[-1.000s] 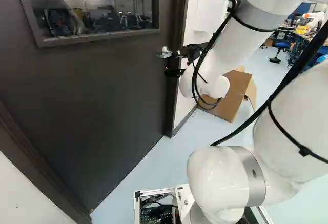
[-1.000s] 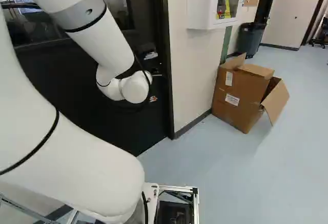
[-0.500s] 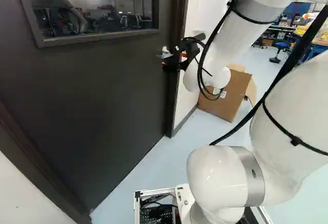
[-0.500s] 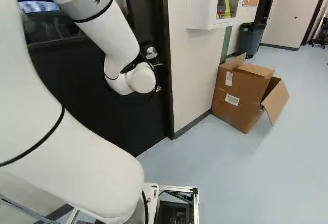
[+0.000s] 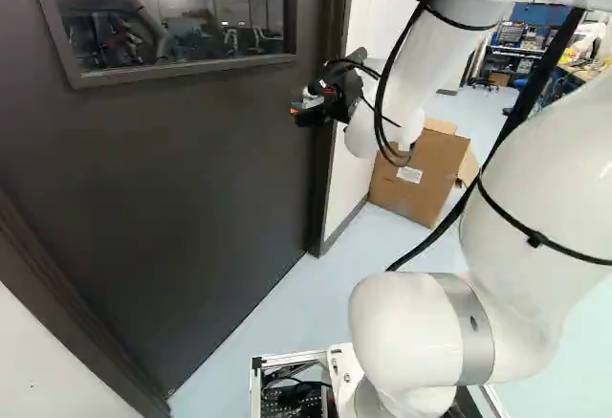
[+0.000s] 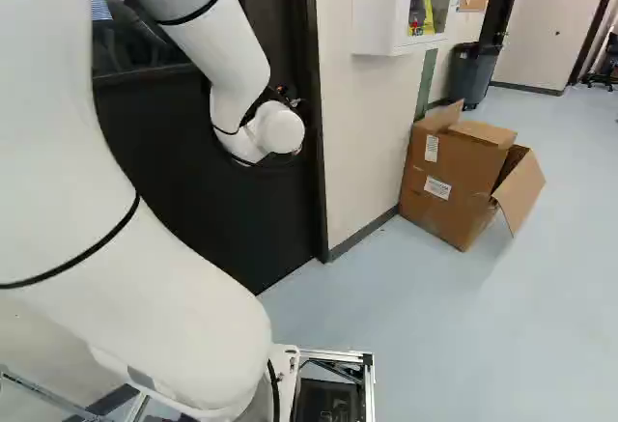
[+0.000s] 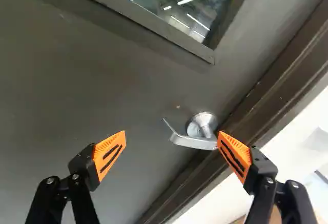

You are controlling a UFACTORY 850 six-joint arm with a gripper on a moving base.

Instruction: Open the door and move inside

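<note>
The dark door (image 5: 191, 169) stands closed in its frame, with a window in its upper part. My gripper (image 5: 298, 112) is in front of the door's latch side in the left base view. In the wrist view the gripper (image 7: 171, 142) is open, its orange-padded fingers wide apart. The silver lever handle (image 7: 195, 141) lies ahead, close to one finger's tip; whether they touch I cannot tell. The handle's free end points into the space between the fingers. In the right base view the arm's wrist hides the gripper and most of the handle.
Right of the door frame (image 6: 311, 152) runs a white wall (image 6: 357, 132) with a wall cabinet (image 6: 401, 7). An open cardboard box (image 6: 454, 181) stands on the floor by that wall, a dark bin (image 6: 471, 74) beyond it.
The arm's wrist and gripper have risen and turned in front of the door's latch side, shifting right in the right base view. The base and door have not moved.
</note>
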